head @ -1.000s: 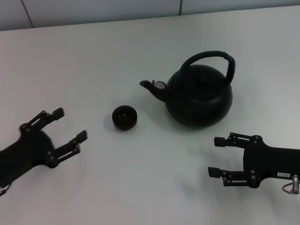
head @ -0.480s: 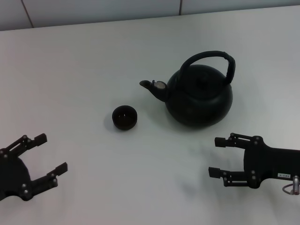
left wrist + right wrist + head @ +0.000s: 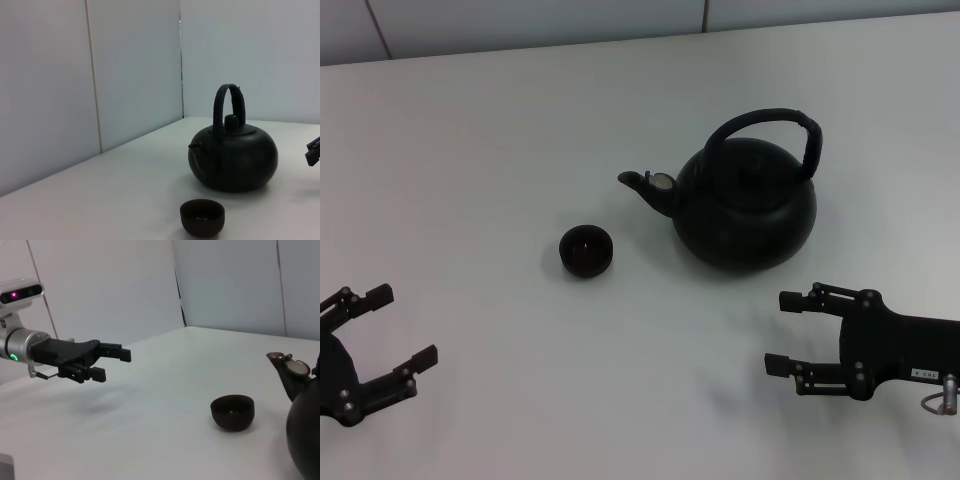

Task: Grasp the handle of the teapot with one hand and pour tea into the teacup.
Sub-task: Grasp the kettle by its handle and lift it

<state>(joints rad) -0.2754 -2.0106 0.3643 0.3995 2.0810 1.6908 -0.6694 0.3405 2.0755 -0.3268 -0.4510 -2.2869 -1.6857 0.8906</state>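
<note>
Teapot (image 3: 745, 205) sits mid-surface, spout toward the teacup (image 3: 585, 250) just beside it. Right gripper (image 3: 798, 334) hovers near the pot, jaws apart; left gripper (image 3: 382, 328) idles off left, jaws apart. Risk: grabbing the handle (image 3: 772, 125) off-centre could swing the pot and overshoot that tiny cup.

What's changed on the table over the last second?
The left gripper, open and empty, has pulled back toward the robot and out to its left, away from the teacup. Nothing was grasped or released. The right gripper stays open near the teapot, and teapot, handle and teacup have not moved.
</note>
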